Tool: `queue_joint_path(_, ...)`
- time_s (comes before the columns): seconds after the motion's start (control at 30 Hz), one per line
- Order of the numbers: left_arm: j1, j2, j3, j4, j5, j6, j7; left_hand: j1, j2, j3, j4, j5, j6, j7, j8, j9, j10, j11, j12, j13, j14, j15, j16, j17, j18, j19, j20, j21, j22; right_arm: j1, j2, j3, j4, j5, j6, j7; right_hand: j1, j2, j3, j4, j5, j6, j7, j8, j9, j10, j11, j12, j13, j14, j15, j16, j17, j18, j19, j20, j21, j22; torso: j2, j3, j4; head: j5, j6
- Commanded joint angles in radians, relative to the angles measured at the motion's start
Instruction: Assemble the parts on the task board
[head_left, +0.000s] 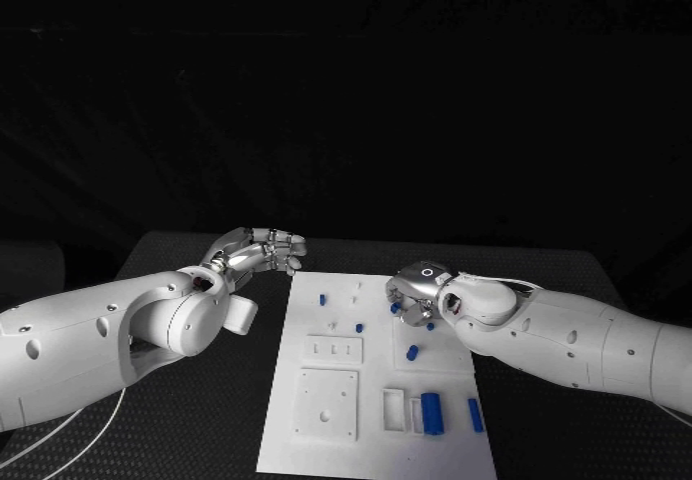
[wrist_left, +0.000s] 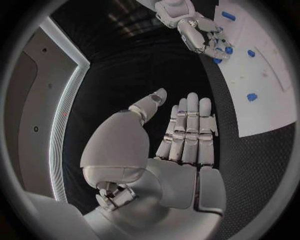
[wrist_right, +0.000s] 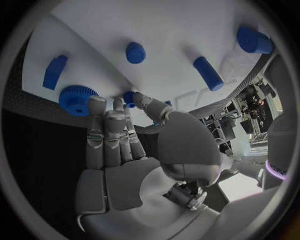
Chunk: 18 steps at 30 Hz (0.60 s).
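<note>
The white task board lies in the middle of the table, with several blue parts on it. My right hand hovers low over its far right part. At the right wrist my right hand reaches down to the board, and its thumb and a finger pinch a small blue part beside a blue gear. My left hand hangs off the board's far left corner, over the black table. Seen from its own wrist, my left hand is part open, fingers bent, holding nothing.
On the board lie small blue pegs, a blue piece in the middle, and blue cylinders by white raised blocks at the near end. The right wrist view adds a blue block, a round peg and a cylinder.
</note>
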<state>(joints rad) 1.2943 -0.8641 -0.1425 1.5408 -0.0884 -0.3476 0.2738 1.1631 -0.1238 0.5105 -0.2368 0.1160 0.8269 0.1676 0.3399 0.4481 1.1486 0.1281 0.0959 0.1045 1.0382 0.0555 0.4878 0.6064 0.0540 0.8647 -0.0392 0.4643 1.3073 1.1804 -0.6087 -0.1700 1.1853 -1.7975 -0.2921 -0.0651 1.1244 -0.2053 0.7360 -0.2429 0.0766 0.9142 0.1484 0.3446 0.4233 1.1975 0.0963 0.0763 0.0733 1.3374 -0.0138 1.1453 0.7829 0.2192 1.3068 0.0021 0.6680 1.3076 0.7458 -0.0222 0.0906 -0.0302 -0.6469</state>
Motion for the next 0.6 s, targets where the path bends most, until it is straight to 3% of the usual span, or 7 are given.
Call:
queue_joint_path(0.03,0.002,0.001,0.001,0.002,-0.004,0.018,0.006,-0.014,0.0,0.005,0.0,0.0,-0.005,0.0,-0.006,-0.001,-0.005,0.001,-0.005,-0.002,-0.002,0.008,-0.006,0.002,0.012,-0.007,0.002,0.006,0.023,-0.004,0.003,-0.003,-0.005,-0.029,0.015,-0.013,-0.006,0.008,0.008,0.001,-0.01,0.011,-0.002,0.007,0.002,0.011,0.0,0.004,0.001,-0.007,-0.003,0.009,-0.004,0.043,0.001,-0.008,0.005,0.022,0.015,-0.0303,0.044,-0.045,0.012)
queue_joint_path(0.6,0.002,0.002,0.001,-0.002,-0.004,0.018,0.003,-0.014,-0.001,0.005,0.0,0.0,-0.006,0.0,-0.007,-0.001,-0.006,0.001,-0.007,-0.002,-0.002,0.008,-0.008,0.003,0.012,-0.008,0.002,0.007,0.023,-0.004,0.015,-0.002,-0.002,-0.052,-0.037,-0.056,-0.003,0.025,0.037,-0.003,-0.027,0.078,-0.024,0.036,0.019,0.093,-0.03,0.034,0.029,-0.011,-0.032,0.03,-0.028,0.043,0.0,-0.008,0.02,0.021,0.022,-0.0326,0.0424,-0.039,0.022)
